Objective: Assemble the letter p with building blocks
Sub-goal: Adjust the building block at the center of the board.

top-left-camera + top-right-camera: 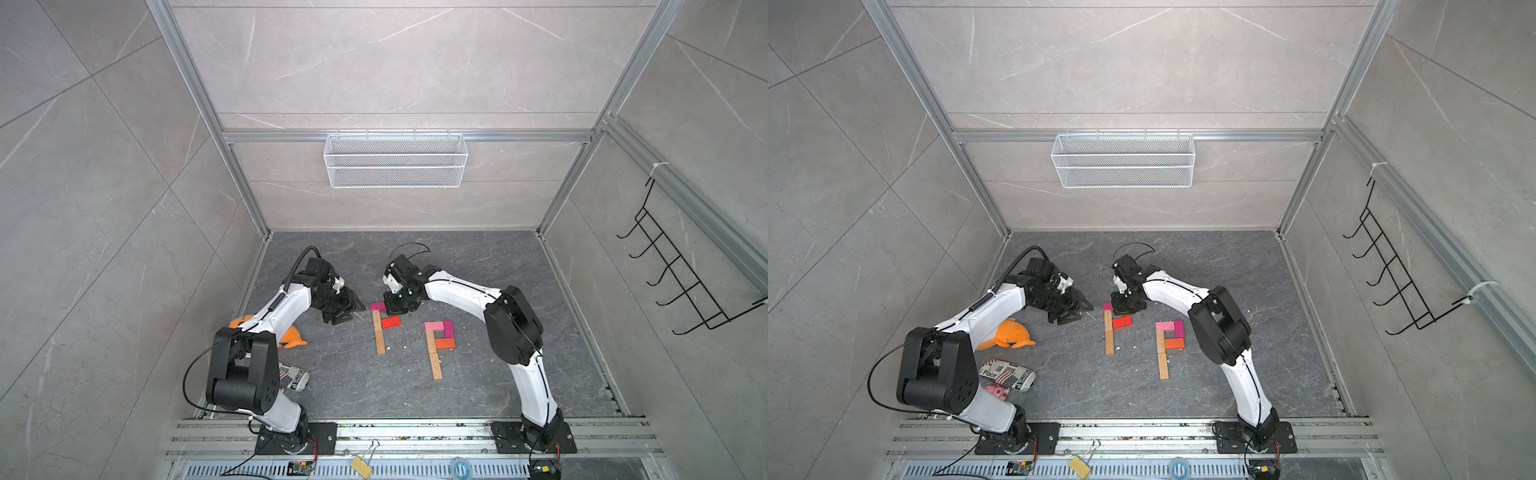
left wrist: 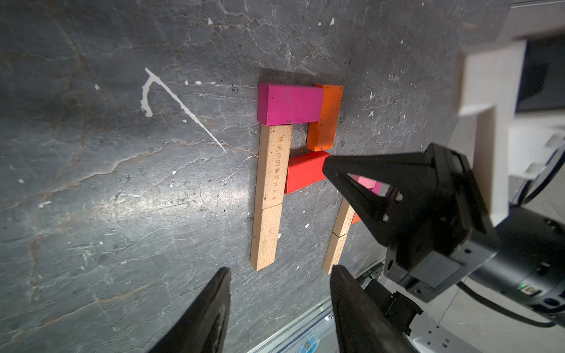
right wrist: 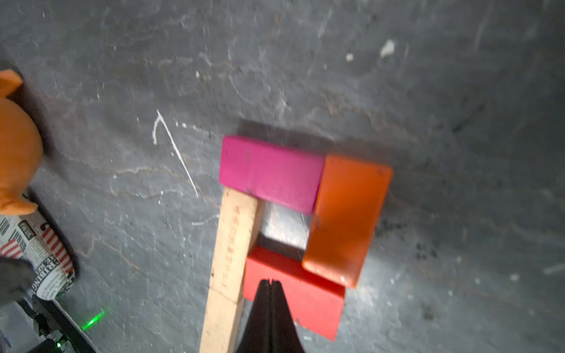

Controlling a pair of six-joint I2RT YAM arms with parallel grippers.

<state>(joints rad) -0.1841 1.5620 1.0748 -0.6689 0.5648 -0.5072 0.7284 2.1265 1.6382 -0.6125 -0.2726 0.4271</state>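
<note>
Two letter p figures of building blocks lie flat on the dark floor. The left one has a tan stem (image 1: pixel 379 334), a magenta top (image 2: pixel 290 104), an orange side (image 2: pixel 325 117) and a red bar (image 2: pixel 305 175). The right one (image 1: pixel 439 334) has pink, magenta and orange blocks on a tan stem. My right gripper (image 3: pixel 270 282) is shut with nothing in it. Its tip sits over the red bar (image 3: pixel 308 301), close to the orange block (image 3: pixel 345 220); contact is unclear. In a top view it (image 1: pixel 392 308) hides the orange block. My left gripper (image 2: pixel 280 270) is open and empty, left of that figure (image 1: pixel 353 309).
An orange plush fish (image 1: pixel 293 337) and a newsprint-patterned pouch (image 1: pixel 294 376) lie by the left arm, with a small pink toy (image 1: pixel 998 390) beside them. A white wire basket (image 1: pixel 395 160) hangs on the back wall. A black hook rack (image 1: pixel 681 286) hangs on the right wall.
</note>
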